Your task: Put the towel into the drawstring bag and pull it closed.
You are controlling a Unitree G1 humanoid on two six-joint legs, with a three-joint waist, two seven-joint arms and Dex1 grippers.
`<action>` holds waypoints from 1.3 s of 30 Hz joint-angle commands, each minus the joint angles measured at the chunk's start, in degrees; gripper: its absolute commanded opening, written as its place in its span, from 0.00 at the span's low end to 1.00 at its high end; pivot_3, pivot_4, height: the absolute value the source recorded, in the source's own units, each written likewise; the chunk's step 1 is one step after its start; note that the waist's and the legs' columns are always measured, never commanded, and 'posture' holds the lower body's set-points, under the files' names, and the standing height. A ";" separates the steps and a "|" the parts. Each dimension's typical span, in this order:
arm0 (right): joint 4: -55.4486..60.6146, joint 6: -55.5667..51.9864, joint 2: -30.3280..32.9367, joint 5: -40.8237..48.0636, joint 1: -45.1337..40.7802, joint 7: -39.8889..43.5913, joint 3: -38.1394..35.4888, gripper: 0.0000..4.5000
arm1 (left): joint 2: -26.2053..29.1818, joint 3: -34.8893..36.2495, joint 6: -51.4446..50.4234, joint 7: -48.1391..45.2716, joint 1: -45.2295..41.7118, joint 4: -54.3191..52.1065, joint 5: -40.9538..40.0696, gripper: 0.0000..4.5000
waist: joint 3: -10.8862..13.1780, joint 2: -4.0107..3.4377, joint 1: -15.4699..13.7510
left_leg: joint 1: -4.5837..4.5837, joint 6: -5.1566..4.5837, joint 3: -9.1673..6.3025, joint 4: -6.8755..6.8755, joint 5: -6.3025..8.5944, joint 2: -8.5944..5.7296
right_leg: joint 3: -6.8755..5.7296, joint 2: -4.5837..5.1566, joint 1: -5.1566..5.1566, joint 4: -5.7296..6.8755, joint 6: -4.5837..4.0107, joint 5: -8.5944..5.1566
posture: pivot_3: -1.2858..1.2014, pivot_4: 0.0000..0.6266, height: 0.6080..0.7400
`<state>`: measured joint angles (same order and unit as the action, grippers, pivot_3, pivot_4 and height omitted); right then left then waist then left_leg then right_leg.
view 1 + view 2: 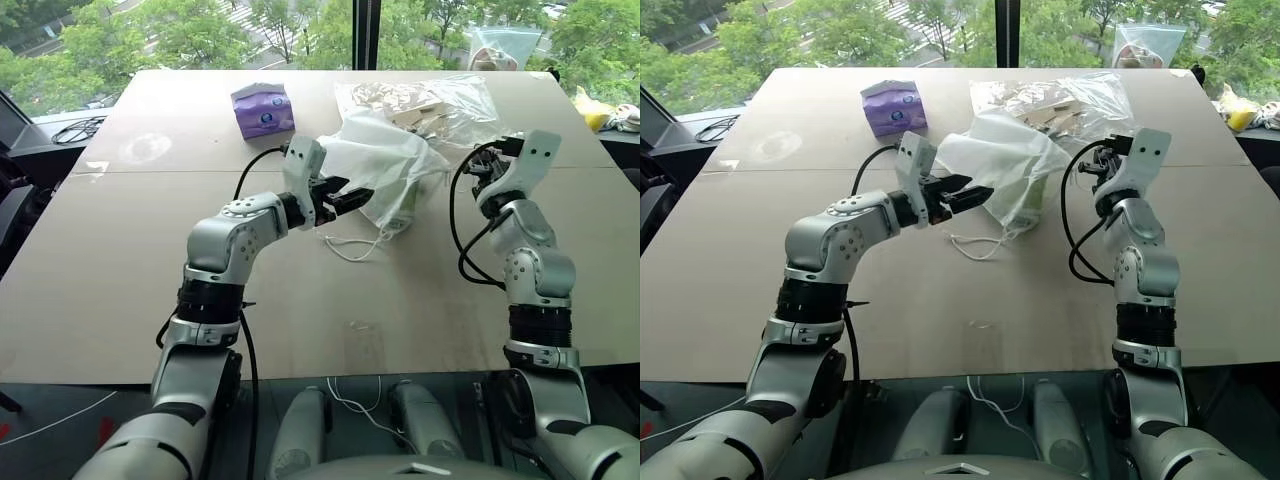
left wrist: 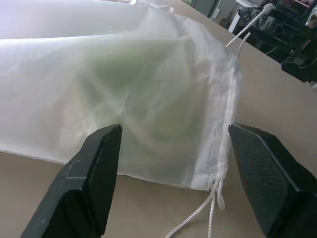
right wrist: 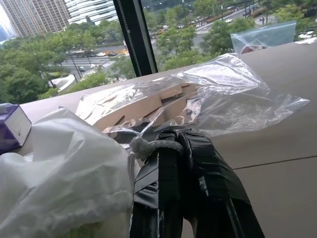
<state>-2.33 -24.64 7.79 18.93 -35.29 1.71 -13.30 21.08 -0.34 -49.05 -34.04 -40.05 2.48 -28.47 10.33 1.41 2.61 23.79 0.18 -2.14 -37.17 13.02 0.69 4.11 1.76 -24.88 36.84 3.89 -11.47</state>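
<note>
Green towel [image 2: 148, 104] inside the see-through drawstring bag [image 1: 385, 165]. Left gripper [image 2: 173, 163] wide open beside the bag. Right gripper [image 3: 173, 141] pinching its white cord [image 3: 148, 146].

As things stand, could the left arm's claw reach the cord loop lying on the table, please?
Probably yes: the left claw is open just above the cord loop, with bare table beneath and nothing between them.

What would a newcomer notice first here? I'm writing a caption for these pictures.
The white drawstring bag bunched mid-table, a green towel showing faintly through its fabric. The left gripper sits open at its edge, and the right gripper is shut on the bag's white cord. Behind lie a clear plastic bag and a purple tissue pack.
</note>
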 commanded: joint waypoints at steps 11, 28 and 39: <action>1.62 0.56 -0.89 -0.07 -1.46 -0.34 0.54 0.00 | 3.18 -12.42 8.71 -2.41 8.49 -3.78 10.55 0.80 | 0.00 -0.01 -0.19 | -0.01 0.00 0.02 -0.05 0.00 -0.01 | 0.01 0.01 0.03 0.00 0.00 0.00 | 0.52 0.24 1.00; 1.30 0.59 -1.35 -0.24 -1.31 -0.89 0.79 0.00 | -1.73 -22.53 31.11 6.18 11.14 3.77 32.31 0.80 | -0.07 -0.10 -0.23 | -0.04 0.00 0.02 -0.05 0.00 -0.01 | 0.01 0.01 0.06 0.00 0.00 0.00 | 0.52 0.24 1.00; 1.04 0.57 -1.32 -0.33 -1.00 -0.76 0.88 0.00 | -6.91 -18.62 34.94 25.35 15.29 6.52 43.40 0.53 | -0.18 -0.24 -0.02 | -0.17 -0.02 0.04 -0.15 -0.01 0.01 | 0.02 -0.01 0.13 0.14 0.01 0.01 | 0.52 0.24 1.00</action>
<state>-2.48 -24.76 6.36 18.44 -35.31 0.80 -12.25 13.69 -22.30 -12.55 -12.24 -25.39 6.94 13.11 10.16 1.17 2.59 23.62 0.16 -2.09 -37.32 13.00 0.70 4.13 1.74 -24.75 37.00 3.91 -11.47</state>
